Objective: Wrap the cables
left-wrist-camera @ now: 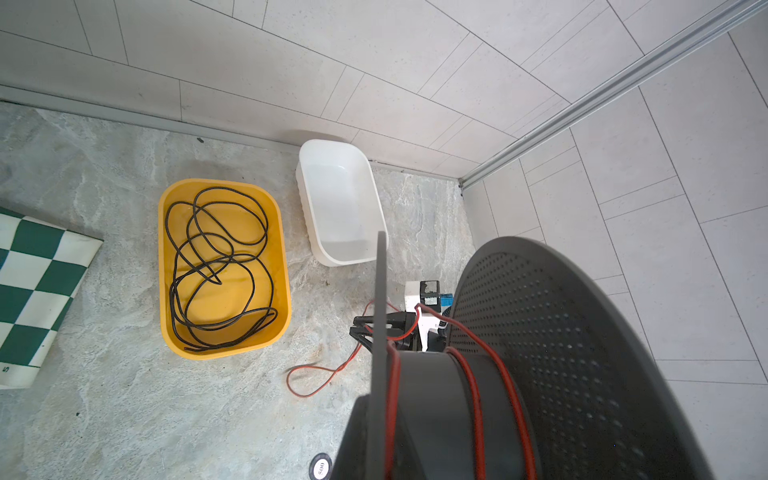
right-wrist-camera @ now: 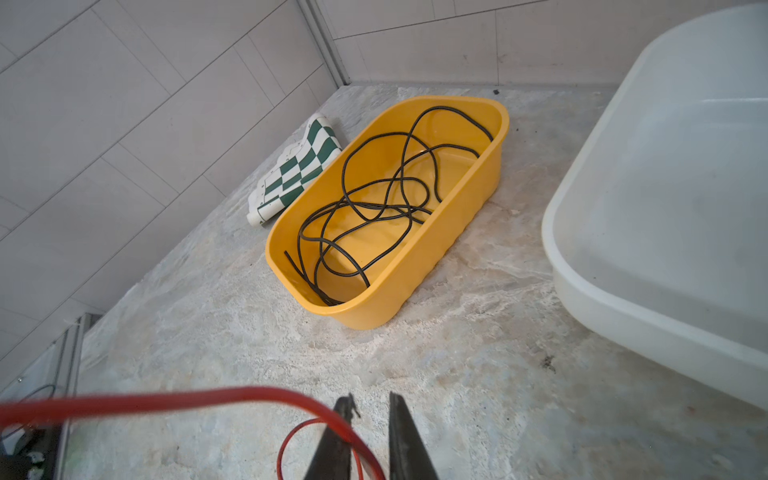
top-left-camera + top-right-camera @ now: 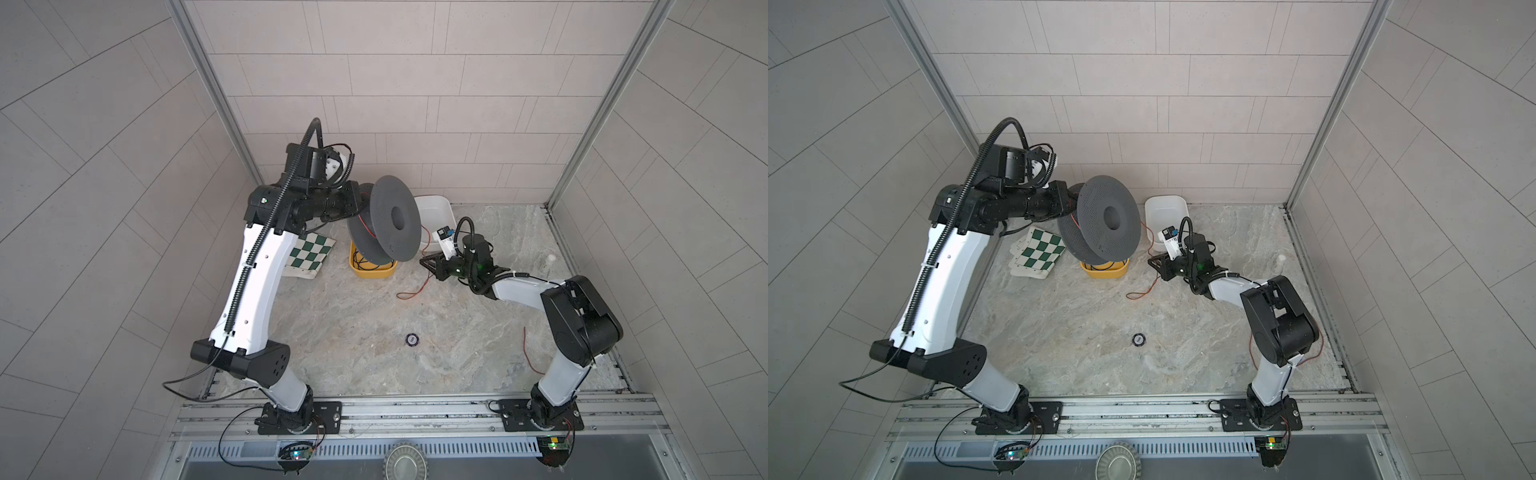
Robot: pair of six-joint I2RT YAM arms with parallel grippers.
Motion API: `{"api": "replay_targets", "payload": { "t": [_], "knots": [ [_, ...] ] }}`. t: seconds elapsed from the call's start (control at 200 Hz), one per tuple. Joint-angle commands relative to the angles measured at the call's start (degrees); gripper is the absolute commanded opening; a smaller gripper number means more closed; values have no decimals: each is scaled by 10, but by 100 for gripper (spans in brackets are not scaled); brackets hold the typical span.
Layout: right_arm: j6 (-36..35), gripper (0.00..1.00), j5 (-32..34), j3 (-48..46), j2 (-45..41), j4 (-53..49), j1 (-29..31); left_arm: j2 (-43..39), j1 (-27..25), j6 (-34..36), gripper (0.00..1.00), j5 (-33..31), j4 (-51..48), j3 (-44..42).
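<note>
Left wrist view looks past the grey spool (image 1: 582, 353), whose hub carries only a few slack turns of the red wire (image 1: 476, 399). From the hub the wire drops to the right gripper (image 1: 361, 327) and spills into a loose loop on the table just near-left of it. In both top views a further length lies close by that arm, toward the near right of the table. The left gripper (image 3: 358, 202) is clenched, by the look of it on the rim of the flange nearest it, though its fingers are hidden behind the disc. It holds the spool in the air above the yellow tub (image 1: 286, 249), where the black cable (image 1: 216, 249) lies. Right wrist view shows the right jaws drawn close with the wire running in between them, which I judge to be a pinch, though the tips show a sliver of gap. Several things could go wrong from here. A wire this thin may slide through the pads once tension comes on, so the turns would go on slack and slip over a flange. The trailing length could also snag under the right arm and jerk the wire free — or tug the spool out of a grip that seems to have only the flange's rim
</note>
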Motion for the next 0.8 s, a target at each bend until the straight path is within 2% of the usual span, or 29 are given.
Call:
{"api": "replay_targets", "payload": {
  "t": [0.0, 0.035, 0.12, 0.3, 0.6, 0.676, 0.796],
  "knots": [
    [6, 3, -5, -1, -2, -2, 3, -33, 7, -25, 0, -2, 55, 2],
    [6, 0, 1, -3, -4, -9, 4, -35, 10, -33, 0, -11, 61, -3],
    [-5, 0, 30, -5, -20, -40, 10, -37, 23, -58, 0, -29, 76, -19],
    [-93, 0, 128, 5, -65, -180, 57, -36, 46, -124, 0, -73, 135, -60],
    [-208, 0, 312, 28, -130, -348, 165, -39, 46, -163, 0, -240, 230, -120],
    [-236, 0, 374, 53, -136, -398, 199, -41, 46, -162, 0, -262, 253, -134],
    [-268, 0, 426, 86, -141, -451, 239, -38, 45, -156, 0, -297, 277, -154]
  ]
}}
